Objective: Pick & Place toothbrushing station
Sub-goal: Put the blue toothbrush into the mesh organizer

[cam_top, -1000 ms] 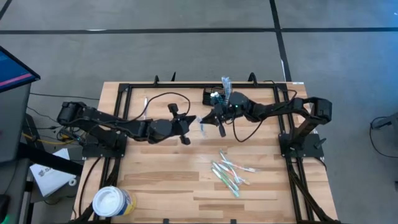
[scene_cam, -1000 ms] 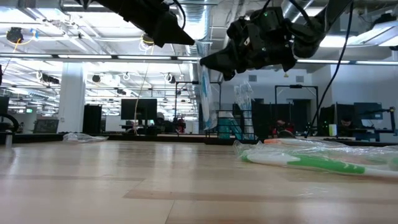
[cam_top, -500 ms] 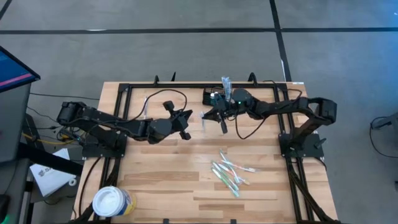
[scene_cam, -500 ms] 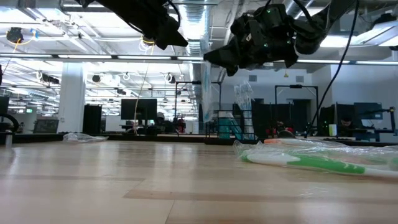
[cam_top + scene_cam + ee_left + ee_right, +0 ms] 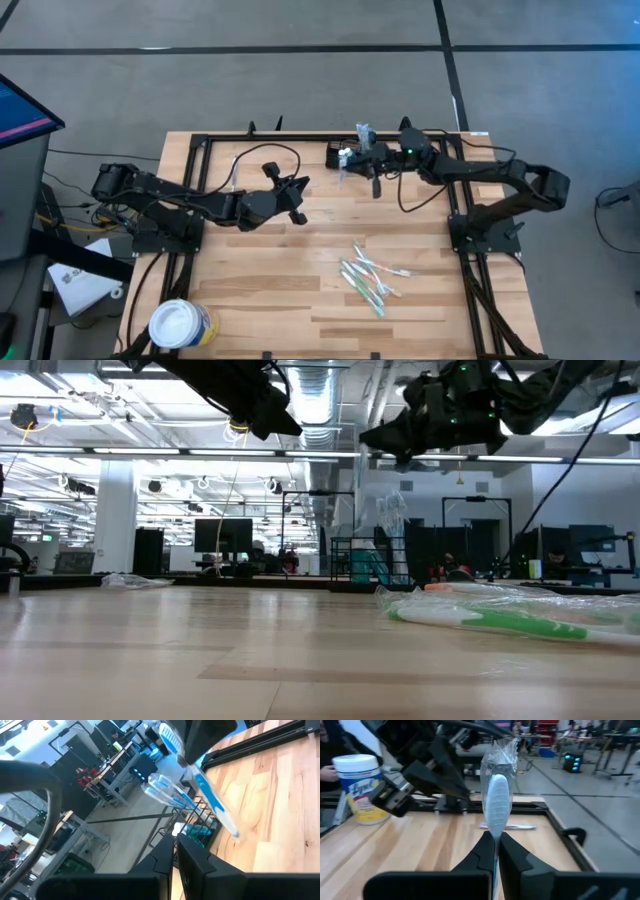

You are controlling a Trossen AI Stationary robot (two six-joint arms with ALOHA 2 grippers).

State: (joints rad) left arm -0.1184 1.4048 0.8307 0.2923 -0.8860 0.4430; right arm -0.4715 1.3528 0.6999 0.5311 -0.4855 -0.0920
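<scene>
Right gripper (image 5: 352, 170): raised over the far middle of the table, just beside the caddy; fingers clamped on a wrapped toothbrush (image 5: 495, 795), pinched along the handle below the head.
Held toothbrush: blue and white, in a clear crinkled wrapper; it stands up out of the fingers in the right wrist view and hangs at a slant in the left wrist view.
Left gripper (image 5: 297, 199): hovers above mid-table, well apart from the caddy; fingers drawn together, nothing between them.
Toothbrushing station (image 5: 342, 156): black wire-mesh caddy at the far edge by the frame rail; at least two wrapped brushes already stand in it.
Spare toothbrushes (image 5: 370, 280): loose pile near the right front, wrapped.
Wipes tub (image 5: 180, 325): front left corner, not involved.
Handling, judged: brush is light and stiff; the wrapper is slick and may slide in the grip.
Hold point, judged: just below the head, head upward, so the lower end enters a compartment first.
Caddy, judged: light, rigid wire; could shift if nudged.
</scene>
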